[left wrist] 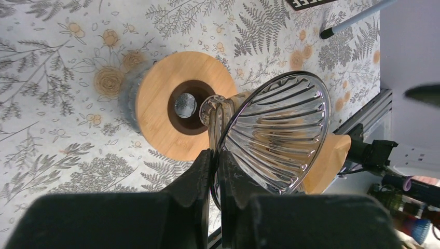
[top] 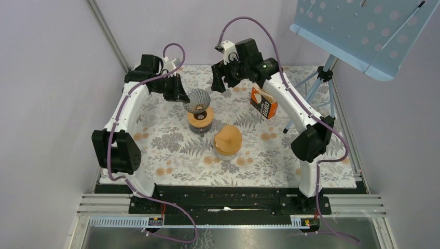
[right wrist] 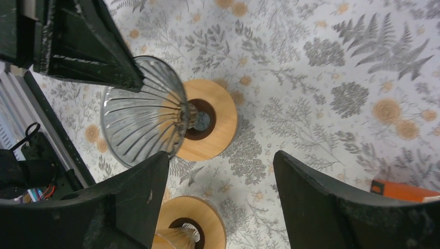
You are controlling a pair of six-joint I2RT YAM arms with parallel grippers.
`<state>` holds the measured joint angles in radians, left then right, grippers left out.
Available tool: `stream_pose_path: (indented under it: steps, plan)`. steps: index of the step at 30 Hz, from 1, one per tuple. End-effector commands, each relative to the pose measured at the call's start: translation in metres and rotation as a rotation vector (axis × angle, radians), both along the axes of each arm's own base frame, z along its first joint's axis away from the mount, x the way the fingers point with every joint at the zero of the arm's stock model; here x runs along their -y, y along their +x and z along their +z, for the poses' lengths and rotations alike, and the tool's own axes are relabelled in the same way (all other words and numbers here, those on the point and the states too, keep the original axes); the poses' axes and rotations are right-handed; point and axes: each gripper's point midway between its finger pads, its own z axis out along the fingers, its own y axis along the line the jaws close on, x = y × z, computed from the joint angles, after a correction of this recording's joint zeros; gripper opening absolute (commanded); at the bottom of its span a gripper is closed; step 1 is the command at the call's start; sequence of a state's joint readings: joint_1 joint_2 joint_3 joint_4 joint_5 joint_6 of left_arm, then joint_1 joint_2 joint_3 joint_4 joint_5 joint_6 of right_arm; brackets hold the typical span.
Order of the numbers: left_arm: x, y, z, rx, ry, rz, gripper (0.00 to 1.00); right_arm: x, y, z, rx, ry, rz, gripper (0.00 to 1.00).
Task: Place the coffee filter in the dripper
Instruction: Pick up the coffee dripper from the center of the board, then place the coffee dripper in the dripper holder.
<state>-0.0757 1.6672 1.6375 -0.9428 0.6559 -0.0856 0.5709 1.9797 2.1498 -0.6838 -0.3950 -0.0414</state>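
From above, the left claw (top: pixel 181 93) pinches the tilted dripper (top: pixel 197 100); the filter (top: pixel 228 138) stands at its 5 o'clock. Left wrist: jaws narrow on the dripper's rim, over a wooden ring (left wrist: pixel 155 104). Right wrist: the right claw (right wrist: pixel 220 161) gapes wide, holding nothing.

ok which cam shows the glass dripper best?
Left wrist: the glass dripper is large in frame, ribs and rim sharp, left gripper jaws shut on its rim. Top external shows the dripper small, tilted above the wooden stand. Right wrist shows the dripper from outside, partly covered.
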Motion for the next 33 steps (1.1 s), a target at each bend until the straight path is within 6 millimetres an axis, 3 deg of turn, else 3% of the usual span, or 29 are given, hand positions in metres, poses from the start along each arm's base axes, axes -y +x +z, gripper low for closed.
stream_pose_path:
  steps: [1,14,33]
  plan:
    - [0.013,0.019,0.011,0.023,-0.068,0.025,0.00,-0.013,-0.010,-0.006,-0.030,-0.025,0.002,0.79]
    - [0.011,0.018,-0.009,-0.012,-0.054,0.048,0.00,-0.038,-0.021,-0.054,-0.121,-0.062,0.063,0.64]
    - [0.008,0.013,-0.033,-0.056,-0.030,0.058,0.00,-0.055,-0.015,-0.095,-0.183,-0.108,0.075,0.46]
